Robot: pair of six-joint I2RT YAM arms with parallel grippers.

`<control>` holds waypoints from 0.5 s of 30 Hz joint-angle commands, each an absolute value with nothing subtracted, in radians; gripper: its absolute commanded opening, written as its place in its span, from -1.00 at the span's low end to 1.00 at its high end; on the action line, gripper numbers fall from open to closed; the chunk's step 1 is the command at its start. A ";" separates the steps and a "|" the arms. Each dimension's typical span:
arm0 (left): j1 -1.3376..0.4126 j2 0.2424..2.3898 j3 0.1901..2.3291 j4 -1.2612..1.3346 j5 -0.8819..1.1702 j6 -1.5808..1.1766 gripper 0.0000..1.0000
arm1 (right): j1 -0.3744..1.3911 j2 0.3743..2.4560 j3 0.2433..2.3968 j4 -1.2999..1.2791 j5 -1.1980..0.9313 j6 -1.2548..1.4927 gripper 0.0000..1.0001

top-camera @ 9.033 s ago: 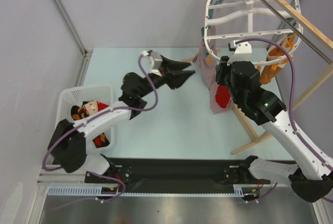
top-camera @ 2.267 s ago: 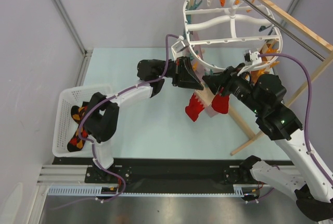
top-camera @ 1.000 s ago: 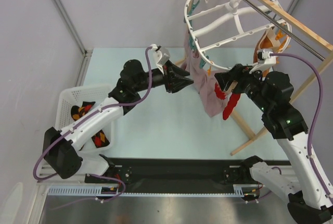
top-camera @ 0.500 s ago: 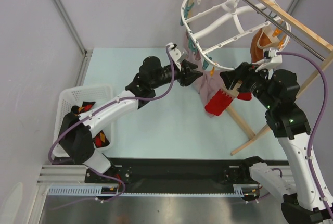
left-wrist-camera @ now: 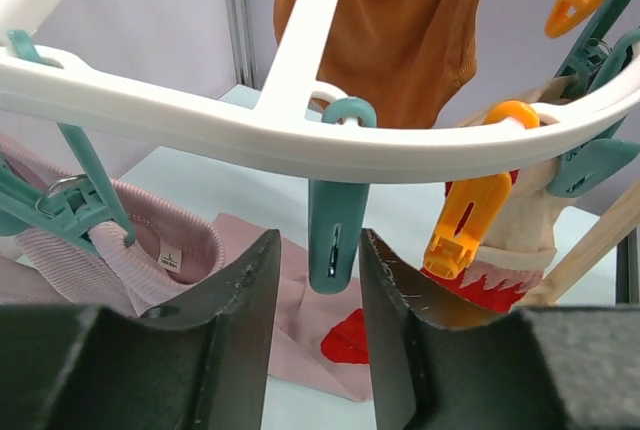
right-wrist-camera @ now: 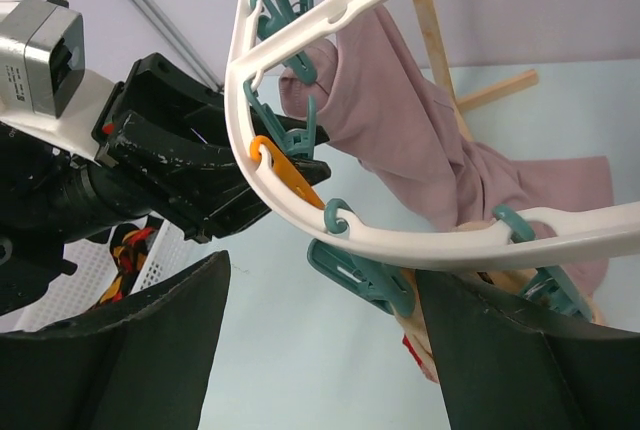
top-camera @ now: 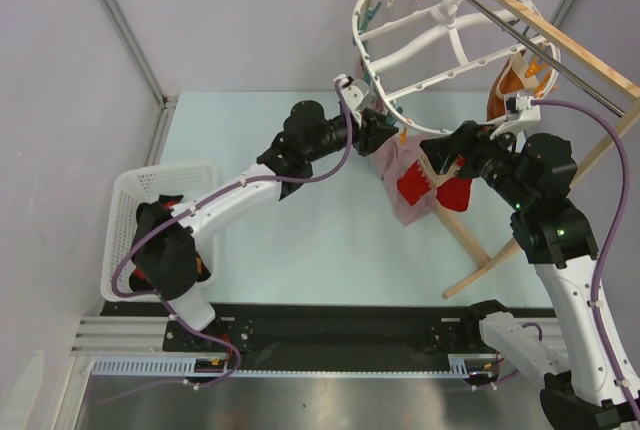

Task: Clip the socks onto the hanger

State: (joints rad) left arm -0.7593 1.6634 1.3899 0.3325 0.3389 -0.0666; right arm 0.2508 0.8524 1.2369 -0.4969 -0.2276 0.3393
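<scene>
The white hanger (top-camera: 410,18) hangs tilted from the rod at the back right. My left gripper (top-camera: 385,133) reaches under its ring (left-wrist-camera: 250,120). Its jaws (left-wrist-camera: 318,240) stand narrowly open around a dangling teal clip (left-wrist-camera: 338,200), with a thin gap on the left side. My right gripper (top-camera: 440,155) is open wide below the ring (right-wrist-camera: 290,220), with another teal clip (right-wrist-camera: 365,275) in the gap of its jaws (right-wrist-camera: 322,268). One patterned sock (right-wrist-camera: 124,246) lies in the white basket (top-camera: 115,240), mostly hidden by my left arm.
A mauve-pink cloth (top-camera: 395,165) and an orange-brown garment (top-camera: 505,75) hang from the hanger. A cream-and-red piece (top-camera: 412,188) dangles beside my right finger, near an orange clip (left-wrist-camera: 465,225). Wooden rack poles (top-camera: 470,240) slant across the right side.
My left gripper has moved right and down to the ring and narrowed around the teal clip. The hanger has swung and the cream-and-red piece with it. My right arm has hardly moved.
</scene>
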 commanded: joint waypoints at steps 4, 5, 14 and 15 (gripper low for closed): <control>-0.767 1.661 1.454 0.310 0.356 -0.032 -0.54 | 0.245 0.841 1.287 -0.485 -0.250 0.339 0.61; -0.767 1.655 1.457 0.293 0.359 -0.031 -0.71 | 0.245 0.841 1.287 -0.486 -0.252 0.341 0.61; -0.767 1.562 1.526 -0.023 0.382 -0.025 -1.00 | 0.245 0.842 1.305 -0.518 -0.281 0.333 0.61; -0.767 1.554 1.551 -0.067 0.387 -0.028 -1.00 | 0.245 0.845 1.319 -0.529 -0.284 0.331 0.61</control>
